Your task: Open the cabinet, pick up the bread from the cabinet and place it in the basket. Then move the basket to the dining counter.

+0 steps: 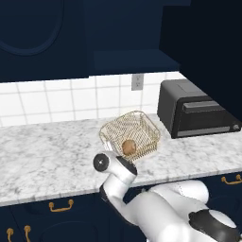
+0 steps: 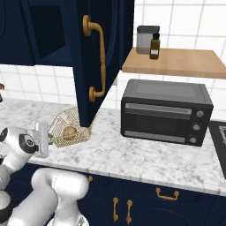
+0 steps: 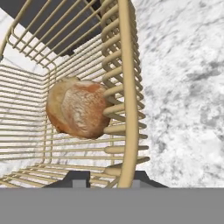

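Note:
The gold wire basket stands on the marble worktop, and the round golden-brown bread lies inside it near the front wall. My gripper is at the basket's near rim. In the hand view the gripper has one fingertip on each side of the rim, closed in on it, with the bread just beyond. From the right I see the gripper, basket and bread below the cabinet's open door. The dining counter is out of view.
A black toaster oven sits right of the basket. The open cabinet door overhangs the basket's far side. A wooden shelf holds a jar and a bottle. Brass-handled drawers run under the worktop.

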Tool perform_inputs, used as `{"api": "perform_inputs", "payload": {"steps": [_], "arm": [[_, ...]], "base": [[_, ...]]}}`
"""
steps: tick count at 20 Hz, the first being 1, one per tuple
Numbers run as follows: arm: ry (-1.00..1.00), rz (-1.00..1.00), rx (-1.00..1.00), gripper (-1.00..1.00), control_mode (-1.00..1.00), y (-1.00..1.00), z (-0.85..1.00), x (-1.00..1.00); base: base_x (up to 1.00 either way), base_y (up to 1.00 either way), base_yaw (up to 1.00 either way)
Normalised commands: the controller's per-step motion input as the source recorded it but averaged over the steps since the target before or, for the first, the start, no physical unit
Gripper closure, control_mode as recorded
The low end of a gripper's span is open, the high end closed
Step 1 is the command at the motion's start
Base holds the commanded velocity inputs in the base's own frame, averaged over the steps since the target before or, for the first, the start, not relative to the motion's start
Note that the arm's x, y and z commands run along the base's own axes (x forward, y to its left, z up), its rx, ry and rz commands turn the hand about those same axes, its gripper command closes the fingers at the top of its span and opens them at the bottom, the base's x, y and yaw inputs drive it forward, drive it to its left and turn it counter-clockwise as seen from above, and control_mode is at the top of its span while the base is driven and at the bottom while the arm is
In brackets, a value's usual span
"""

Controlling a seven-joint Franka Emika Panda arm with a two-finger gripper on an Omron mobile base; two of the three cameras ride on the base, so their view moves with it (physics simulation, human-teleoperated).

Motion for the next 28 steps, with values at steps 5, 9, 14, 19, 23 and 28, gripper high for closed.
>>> {"api": "perform_inputs", "payload": {"steps": [5,9,14,19,23,28], "arm": [[-0.18,0.0,0.04,1.0,-1.0,-0.06,0.47,-0.34],[0.0,0.0,0.02,1.0,-1.0,-0.01,0.59,-0.24],[0.08,0.0,0.0,1.0,-1.0,0.0,0.78,-0.12],[0.25,0.0,0.03,1.0,-1.0,0.0,0.72,-0.18],[0.17,0.0,0.1,1.0,-1.0,0.0,0.44,-0.5],[0.04,0.0,0.13,1.0,-1.0,0.0,0.23,-0.51]], "base": [[0.0,0.0,0.0],[0.0,0.0,0.0],[0.0,0.0,0.0],[0.0,0.0,0.0],[0.0,0.0,0.0],[0.0,0.0,0.0]]}}
